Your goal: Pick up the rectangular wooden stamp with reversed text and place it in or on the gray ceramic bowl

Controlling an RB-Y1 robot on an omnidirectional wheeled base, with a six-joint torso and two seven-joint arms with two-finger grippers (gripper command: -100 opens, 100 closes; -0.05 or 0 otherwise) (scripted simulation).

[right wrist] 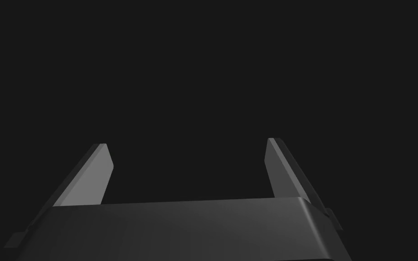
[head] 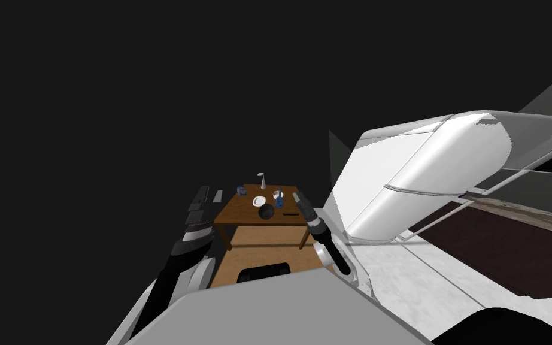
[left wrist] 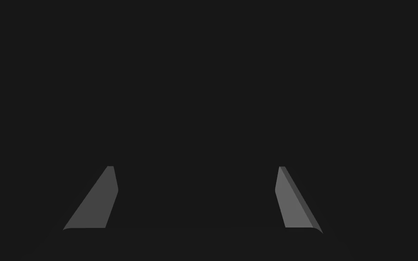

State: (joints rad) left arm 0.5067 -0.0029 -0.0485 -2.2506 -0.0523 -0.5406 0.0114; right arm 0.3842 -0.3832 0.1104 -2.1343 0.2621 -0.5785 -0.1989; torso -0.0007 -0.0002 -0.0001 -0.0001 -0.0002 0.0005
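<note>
A small brown wooden table (head: 233,214) stands ahead of me in the head view. On it sits a dark round bowl (head: 266,212). Just right of the bowl lies a thin dark bar (head: 291,214), possibly the stamp, too small to tell. My right gripper (head: 297,196) hangs over the table's right edge, above that bar. Its fingers (right wrist: 97,174) are open and hold nothing. By the table's left edge is my left gripper (head: 217,196), and its fingers (left wrist: 106,195) also stand open and hold nothing. Both wrist views face a flat dark background.
Also on the table are a white dish (head: 259,201), a blue cup (head: 279,198), a small blue item (head: 241,190) and a thin grey upright piece (head: 261,178). A large white rounded object (head: 424,173) looms close on the right. A black area lies behind the table.
</note>
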